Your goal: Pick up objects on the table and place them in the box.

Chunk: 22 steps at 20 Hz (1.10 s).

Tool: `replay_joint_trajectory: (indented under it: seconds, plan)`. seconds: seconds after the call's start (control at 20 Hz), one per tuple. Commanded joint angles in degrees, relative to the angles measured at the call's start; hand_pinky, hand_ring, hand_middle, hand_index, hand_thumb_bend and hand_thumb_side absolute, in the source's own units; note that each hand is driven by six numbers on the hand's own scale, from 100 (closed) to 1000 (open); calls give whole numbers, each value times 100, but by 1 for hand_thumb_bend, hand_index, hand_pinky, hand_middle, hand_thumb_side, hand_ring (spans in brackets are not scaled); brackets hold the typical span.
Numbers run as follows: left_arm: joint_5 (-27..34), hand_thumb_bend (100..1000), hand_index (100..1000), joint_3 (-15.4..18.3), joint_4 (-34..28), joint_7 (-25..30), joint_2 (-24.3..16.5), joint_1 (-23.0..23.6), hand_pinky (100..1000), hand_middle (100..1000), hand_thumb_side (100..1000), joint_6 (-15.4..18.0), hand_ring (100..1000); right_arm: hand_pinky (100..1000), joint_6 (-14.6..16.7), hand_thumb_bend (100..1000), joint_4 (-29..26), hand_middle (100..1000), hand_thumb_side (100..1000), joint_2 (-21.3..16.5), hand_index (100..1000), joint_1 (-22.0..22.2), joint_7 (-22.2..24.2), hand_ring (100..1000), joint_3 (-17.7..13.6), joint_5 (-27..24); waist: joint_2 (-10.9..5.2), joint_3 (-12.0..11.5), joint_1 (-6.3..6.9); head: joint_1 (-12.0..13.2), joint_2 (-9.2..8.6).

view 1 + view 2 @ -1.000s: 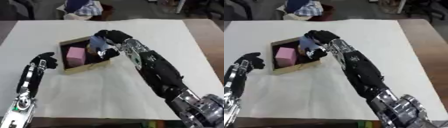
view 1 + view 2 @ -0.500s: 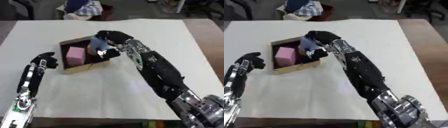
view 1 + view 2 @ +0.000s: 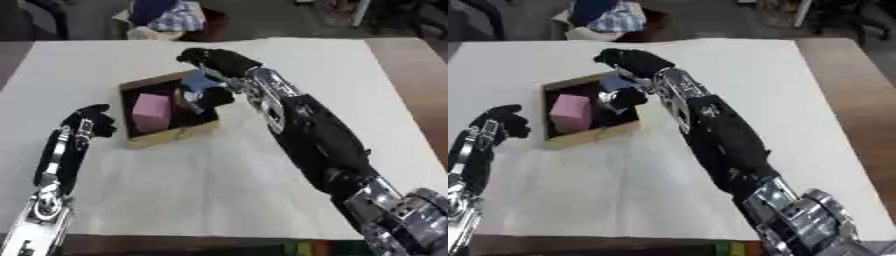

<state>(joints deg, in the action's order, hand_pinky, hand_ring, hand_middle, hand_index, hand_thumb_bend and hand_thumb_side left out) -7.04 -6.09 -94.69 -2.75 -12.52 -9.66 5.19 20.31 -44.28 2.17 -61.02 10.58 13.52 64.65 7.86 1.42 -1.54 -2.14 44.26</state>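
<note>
The blue object [image 3: 198,86] sits in the right half of the box [image 3: 166,134], released, the right hand's fingers and thumb open around it. It looks small and light, and its outline seems a little soft or blocky; I cannot tell which. It is no longer held, now that the fingers have parted.

Inside the box, to the left of the blue object, a pink block [image 3: 150,111] already lies flat; it appears stiff and easy to handle.

To the left of the box, well apart from it, the left hand [image 3: 91,121] rests idle with its fingers curled, holding nothing.

The box stands on a white cloth [image 3: 227,190] covering the table, smooth and bare around it. Beyond the box's far side, off the table, lies a heap of clothing [image 3: 164,17].
</note>
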Motion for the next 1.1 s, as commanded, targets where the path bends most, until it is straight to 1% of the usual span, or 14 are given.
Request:
replay_joint_trajectory:
  seconds: [0.05, 0.25, 0.4, 0.6, 0.75, 0.9, 1.1]
  plan:
    - [-10, 100, 775, 24, -86, -16, -87, -60, 634, 560, 928, 3, 592, 874, 67, 100, -307, 969, 835, -83, 999, -169, 75, 916, 101, -209, -44, -11, 19, -10, -14]
    - [-11, 100, 775, 27, -85, -19, -89, -59, 634, 560, 927, 3, 592, 868, 41, 100, -500, 963, 823, -146, 999, -157, 161, 906, 130, -513, -46, -16, 7, 5, -14]
    - [-12, 100, 775, 24, -87, -18, -90, -63, 634, 560, 927, 5, 592, 863, -3, 100, -761, 957, 784, -224, 1000, -145, 167, 896, 122, -715, -47, -16, 0, 13, -14]
    - [-15, 100, 775, 34, -88, -26, -92, -61, 634, 560, 927, 7, 592, 850, -35, 100, -1261, 933, 664, -386, 994, -51, 18, 851, 24, -1033, -39, -14, -3, 34, -14]
    - [-18, 100, 775, 40, -90, -33, -94, -64, 634, 560, 927, 8, 591, 854, -64, 100, -1714, 918, 620, -526, 990, 152, -133, 829, -93, -1313, -28, -5, -8, 57, -14]
    - [-20, 100, 775, 53, -92, -43, -100, -62, 634, 560, 929, 9, 591, 853, -133, 100, -2167, 905, 605, -702, 988, 456, -231, 808, -240, -1593, -14, 8, -8, 99, -14]
    - [-22, 100, 775, 69, -94, -63, -108, -55, 634, 560, 928, 8, 591, 850, -303, 100, -2701, 889, 606, -928, 987, 866, -318, 789, -424, -1960, -2, 40, -12, 138, -14]
